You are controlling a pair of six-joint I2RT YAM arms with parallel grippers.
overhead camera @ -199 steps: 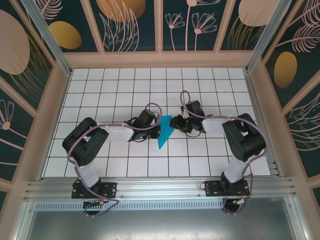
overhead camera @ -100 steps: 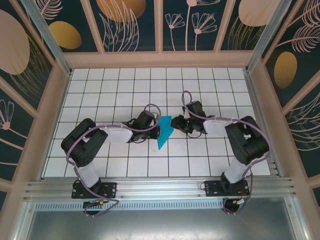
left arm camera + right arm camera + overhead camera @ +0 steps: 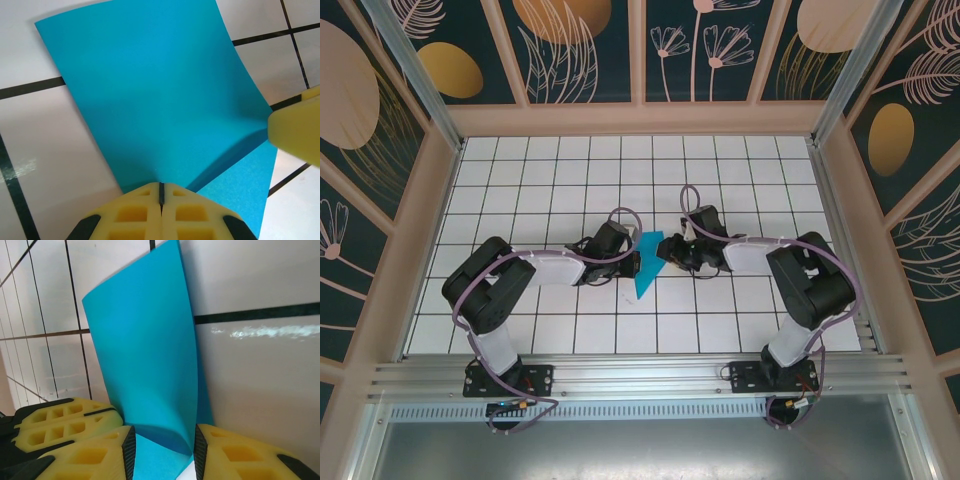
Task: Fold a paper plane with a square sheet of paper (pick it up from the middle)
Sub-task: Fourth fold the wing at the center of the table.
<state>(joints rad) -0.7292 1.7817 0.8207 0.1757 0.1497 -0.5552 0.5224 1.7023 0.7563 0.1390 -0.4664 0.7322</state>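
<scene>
The square sheet of paper is bright cyan-blue and lies mid-table, one flap bent up off the tiles. In the left wrist view the raised flap curves up from my left gripper, whose yellow fingers are pressed together on the sheet's edge. My left gripper sits at the paper's left side. My right gripper is at the paper's right side, open. In the right wrist view the paper stands between the fingers of my right gripper. One right fingertip touches the flap's far edge.
The floor is white tiles with black lines, walled by pale wooden frames with patterned panels. A metal rail runs along the near edge by the arm bases. The left gripper's fingers lie close beside the right ones.
My right gripper has edged a little left toward the paper, its jaws slightly narrower. The left gripper and the paper stay as they were.
</scene>
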